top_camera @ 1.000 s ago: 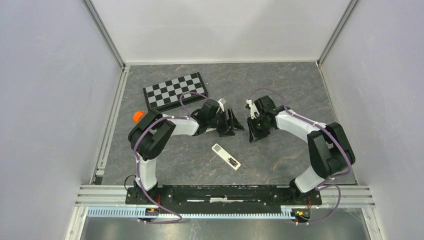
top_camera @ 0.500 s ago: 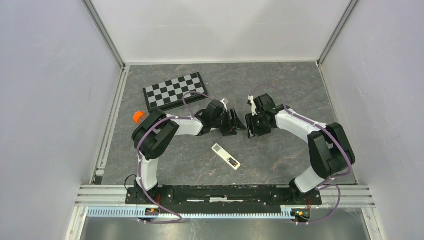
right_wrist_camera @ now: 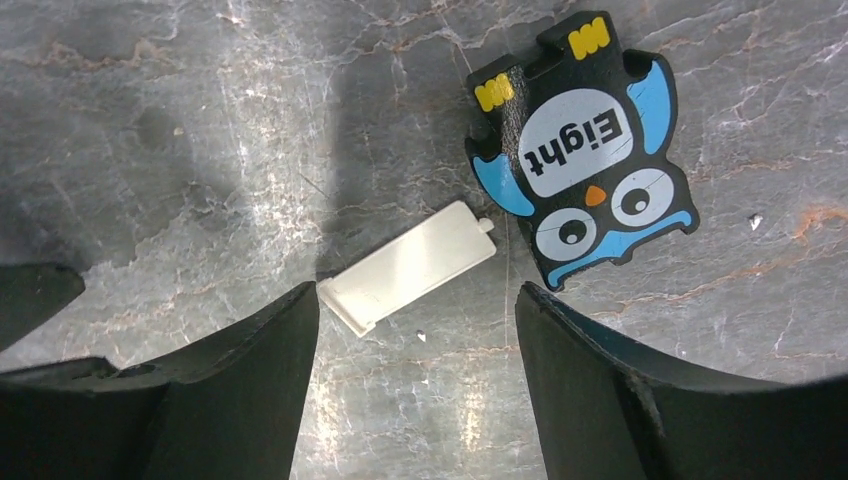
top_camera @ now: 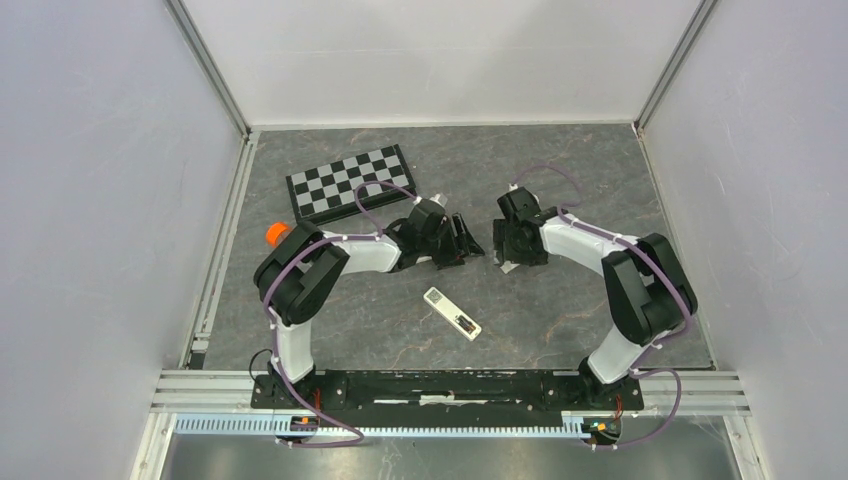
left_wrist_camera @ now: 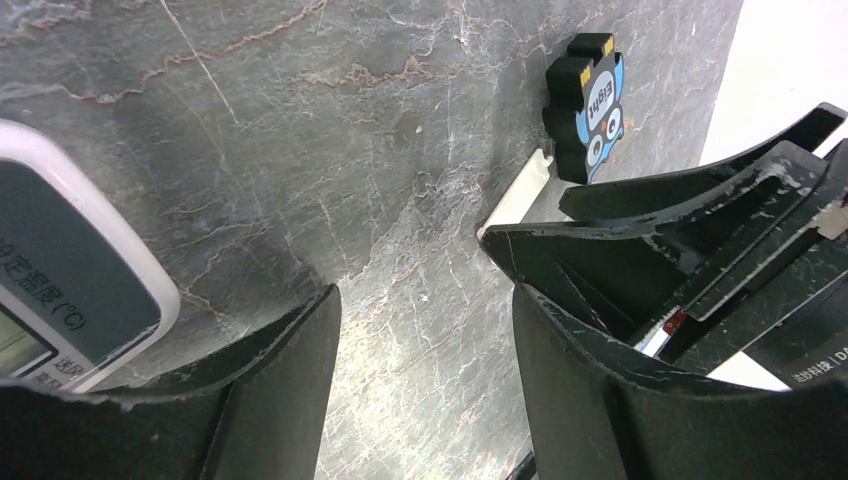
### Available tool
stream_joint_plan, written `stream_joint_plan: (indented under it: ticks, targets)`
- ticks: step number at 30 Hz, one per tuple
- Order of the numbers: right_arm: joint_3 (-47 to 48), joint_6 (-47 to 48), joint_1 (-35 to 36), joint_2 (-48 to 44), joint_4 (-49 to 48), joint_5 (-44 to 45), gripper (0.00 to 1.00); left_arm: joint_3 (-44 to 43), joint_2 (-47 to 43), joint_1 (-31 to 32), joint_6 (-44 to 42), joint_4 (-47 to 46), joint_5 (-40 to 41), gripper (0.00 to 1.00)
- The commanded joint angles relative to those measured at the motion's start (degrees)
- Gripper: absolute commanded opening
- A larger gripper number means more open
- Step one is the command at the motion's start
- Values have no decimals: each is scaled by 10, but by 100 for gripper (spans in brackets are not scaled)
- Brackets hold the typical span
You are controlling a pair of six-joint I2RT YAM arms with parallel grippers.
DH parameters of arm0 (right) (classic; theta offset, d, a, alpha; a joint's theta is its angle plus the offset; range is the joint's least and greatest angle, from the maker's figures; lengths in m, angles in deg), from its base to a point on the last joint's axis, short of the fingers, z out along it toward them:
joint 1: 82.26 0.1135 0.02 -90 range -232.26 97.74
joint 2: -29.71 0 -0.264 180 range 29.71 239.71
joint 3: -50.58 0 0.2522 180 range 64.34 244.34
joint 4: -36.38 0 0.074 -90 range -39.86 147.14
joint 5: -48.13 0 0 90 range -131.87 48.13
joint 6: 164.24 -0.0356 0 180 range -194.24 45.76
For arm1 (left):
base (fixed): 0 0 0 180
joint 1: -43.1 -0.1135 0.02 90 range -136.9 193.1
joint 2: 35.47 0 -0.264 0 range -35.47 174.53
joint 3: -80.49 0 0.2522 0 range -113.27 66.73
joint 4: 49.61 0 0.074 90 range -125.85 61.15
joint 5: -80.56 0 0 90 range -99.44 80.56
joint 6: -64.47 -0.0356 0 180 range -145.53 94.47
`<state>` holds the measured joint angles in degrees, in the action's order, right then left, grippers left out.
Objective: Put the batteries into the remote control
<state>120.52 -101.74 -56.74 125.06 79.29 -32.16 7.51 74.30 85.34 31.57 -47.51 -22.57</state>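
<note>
Nearest the bases, the remote control (top_camera: 452, 312) lies slanted on the table (top_camera: 560, 320), well apart from both claws. Its battery recess is the only container here. It shows dark from above, and I cannot tell whether a cell sits in it. I can make out no batteries for certain in any of the 3 views.

Further out, the left gripper (left_wrist_camera: 425, 298) hangs released with nothing between its fingers, and a shorter grey-white remote (left_wrist_camera: 60, 290) sits just beside 1 of them. The right gripper (right_wrist_camera: 418, 300) faces it at close quarters, also spread wide and empty. It straddles a thin white battery cover (right_wrist_camera: 405, 265) lying flat on the stone, just beside a black-and-blue owl gadget (right_wrist_camera: 585, 180). Farthest back is a chequered board (top_camera: 348, 182).

My worry is that cover: it is so flat that closing fingers could ride over it or skid it against the owl. The 2 claws are also near enough to knock each other. With no cells I can make out for certain, I risk closing on the wrong part.
</note>
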Motion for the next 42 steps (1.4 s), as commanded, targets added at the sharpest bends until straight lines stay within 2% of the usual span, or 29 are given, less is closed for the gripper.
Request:
stream_joint_plan:
  ticks: [1,11,13,16,18,25,29,37,40,42]
  targets:
    - [28,-63,19,18,-9,77,76,6,-29,1,-30,5,17,70]
    - [1,-112,26,32,-28,97,76,10,-36,0,-39,9,14,70]
    - [-1,-117,27,38,-27,97,73,11,-38,-1,-40,9,13,70]
    - [-6,-121,27,41,-24,100,62,13,-40,-2,-41,9,13,70]
    - [-13,-115,26,37,-19,103,59,15,-41,-2,-43,9,13,70]
    - [-61,-58,26,-7,2,91,63,21,-48,-5,-46,9,12,70]
    - [-86,-44,23,-26,12,72,61,21,-51,-5,-46,7,10,70]
    - [-80,-37,17,-31,28,55,59,25,-52,-5,-46,-1,6,70]
    - [-75,-35,12,-28,34,34,50,26,-52,-5,-45,-2,6,70]
    - [-72,-35,12,-28,44,21,50,27,-53,-5,-46,-2,5,70]
